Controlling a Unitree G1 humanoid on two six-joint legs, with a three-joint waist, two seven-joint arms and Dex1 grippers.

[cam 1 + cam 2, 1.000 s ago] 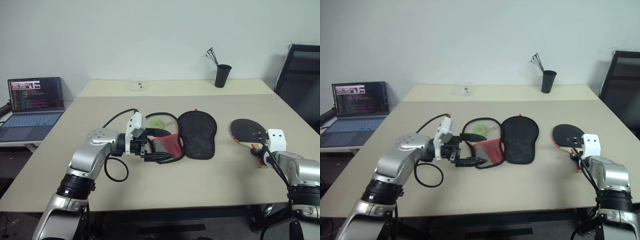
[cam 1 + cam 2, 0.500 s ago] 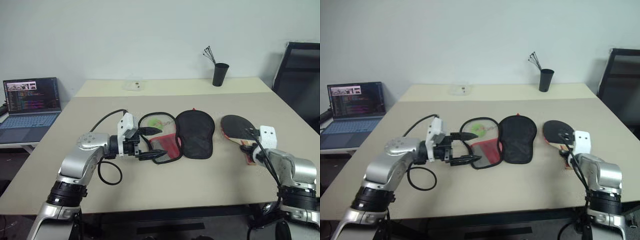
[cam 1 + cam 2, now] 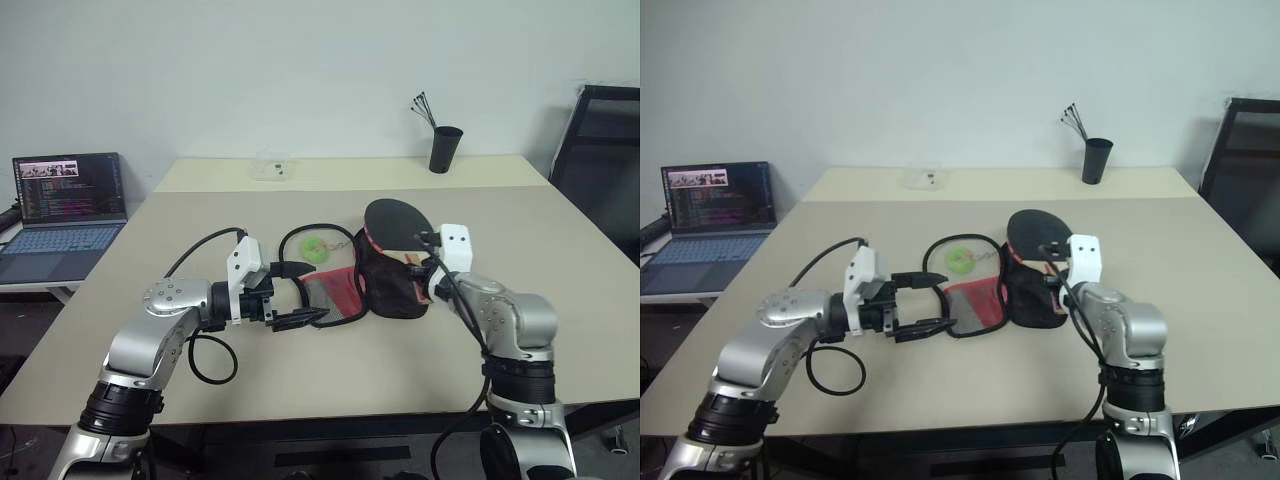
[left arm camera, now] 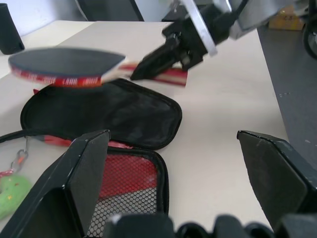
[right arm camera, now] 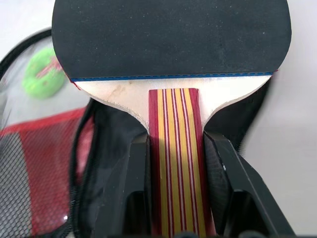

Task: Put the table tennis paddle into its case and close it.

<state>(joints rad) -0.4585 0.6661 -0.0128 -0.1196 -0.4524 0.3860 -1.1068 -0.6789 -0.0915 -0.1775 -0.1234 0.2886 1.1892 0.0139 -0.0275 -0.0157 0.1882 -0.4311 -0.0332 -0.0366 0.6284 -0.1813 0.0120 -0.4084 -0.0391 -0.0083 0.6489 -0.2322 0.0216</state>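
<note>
The right gripper (image 5: 173,198) has its jaws pinching the striped handle of the table tennis paddle (image 3: 397,222), which hangs flat in the air just above the black flap of the case (image 3: 395,285). The case lies unzipped and spread open on the table (image 3: 560,260), its red mesh half toward nine o'clock. There the left gripper (image 3: 298,295) hovers beside that half with jaws spread wide, holding nothing. A black cup (image 3: 445,150) stands at the table's one o'clock corner.

The table tennis paddle (image 5: 171,37) has matt black rubber and a striped wooden handle; the case (image 4: 106,111) is black cloth (red mesh inside).
</note>
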